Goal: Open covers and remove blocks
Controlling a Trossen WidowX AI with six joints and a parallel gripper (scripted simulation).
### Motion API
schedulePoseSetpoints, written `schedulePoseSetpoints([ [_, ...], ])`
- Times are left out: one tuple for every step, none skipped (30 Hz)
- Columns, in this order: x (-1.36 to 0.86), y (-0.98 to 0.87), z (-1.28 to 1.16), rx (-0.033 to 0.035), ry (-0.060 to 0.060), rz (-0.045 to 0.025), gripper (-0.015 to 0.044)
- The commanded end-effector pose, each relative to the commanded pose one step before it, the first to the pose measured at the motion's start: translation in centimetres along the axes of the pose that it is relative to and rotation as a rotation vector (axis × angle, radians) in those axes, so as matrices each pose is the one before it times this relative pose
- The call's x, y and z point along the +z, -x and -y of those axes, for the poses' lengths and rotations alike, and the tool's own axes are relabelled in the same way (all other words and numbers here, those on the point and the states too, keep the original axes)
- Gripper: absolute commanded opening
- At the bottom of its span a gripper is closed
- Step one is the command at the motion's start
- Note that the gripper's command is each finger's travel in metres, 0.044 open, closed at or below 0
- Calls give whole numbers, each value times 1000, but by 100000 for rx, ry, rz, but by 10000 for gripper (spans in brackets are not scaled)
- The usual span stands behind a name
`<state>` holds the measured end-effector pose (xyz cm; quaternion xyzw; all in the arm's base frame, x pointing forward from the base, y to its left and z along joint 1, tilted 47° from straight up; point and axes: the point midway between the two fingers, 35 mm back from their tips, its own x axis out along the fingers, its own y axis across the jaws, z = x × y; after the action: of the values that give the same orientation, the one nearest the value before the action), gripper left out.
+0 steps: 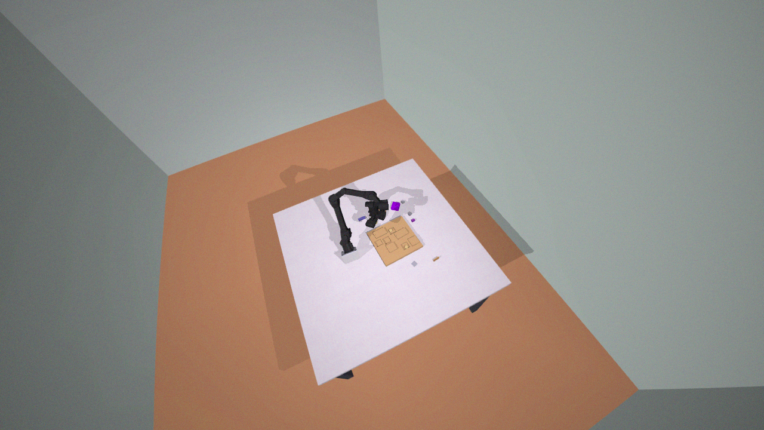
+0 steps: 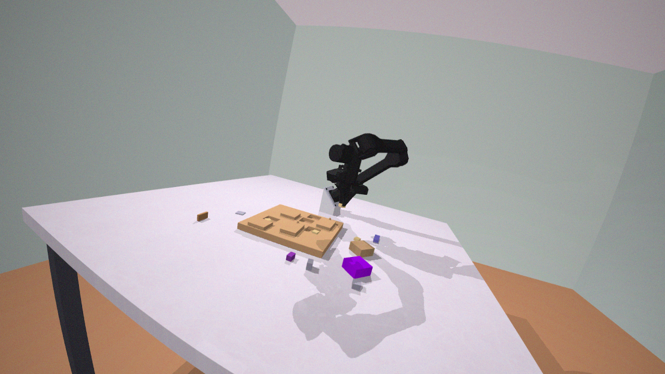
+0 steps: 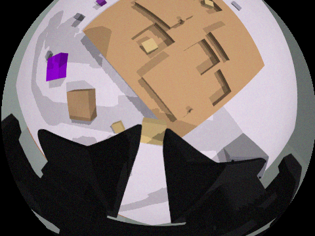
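Note:
The tan puzzle board [image 1: 392, 260] [image 2: 304, 241] [image 3: 184, 75] lies on the table, with raised square covers beside its open wells. One pale yellow block [image 1: 391, 230] [image 2: 315, 231] [image 3: 149, 45] sits in an uncovered well, and another yellow block [image 1: 406, 246] [image 2: 269, 218] [image 3: 209, 4] sits in a farther one. Two wells nearer the arm base look uncovered and empty. My gripper [image 2: 341, 204] [image 3: 153, 131] is shut on a pale yellow block and holds it above the table, just off the board's near corner. A small yellow block [image 2: 356, 238] [image 3: 118, 127] lies on the table.
A brown box [image 2: 361, 248] [image 3: 81, 105] and a purple box [image 1: 395, 205] [image 2: 357, 267] [image 3: 57, 67] stand off one side of the board. Around are a blue block [image 1: 362, 218] [image 2: 376, 238], a small purple block [image 2: 290, 256], grey pieces and an orange-brown piece [image 1: 436, 258] [image 2: 202, 216].

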<state>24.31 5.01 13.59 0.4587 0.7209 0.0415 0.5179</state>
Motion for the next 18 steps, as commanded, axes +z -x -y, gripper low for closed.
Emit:
schedulePoseSetpoints([
  [-1805, -3, -587, 584, -275, -256, 80],
  [-375, -5, -111, 35, 4, -37, 80],
  [-375, -6, -105, 38, 5, -41, 80],
  [-376, -7, -99, 41, 5, -46, 80],
  [-376, -8, -93, 43, 6, -50, 80],
  [-378, -8, -87, 46, 7, -55, 80],
  [-378, -9, -81, 48, 7, -59, 80],
  [-378, -10, -75, 51, 8, -64, 80],
  [-379, -11, -69, 53, 9, -69, 80],
  [-379, -11, -63, 55, 9, -73, 80],
  [-379, -12, -57, 57, 10, -78, 80],
  [-379, -13, -51, 59, 10, -83, 80],
  [-378, -14, -46, 61, 11, -88, 80],
  [-378, -14, -40, 63, 11, -92, 80],
  [-377, -15, -34, 65, 12, -97, 80],
  [-378, -15, -28, 67, 12, -102, 80],
  [-378, -16, -22, 69, 13, -107, 80],
  [-377, -17, -16, 71, 13, -112, 80],
])
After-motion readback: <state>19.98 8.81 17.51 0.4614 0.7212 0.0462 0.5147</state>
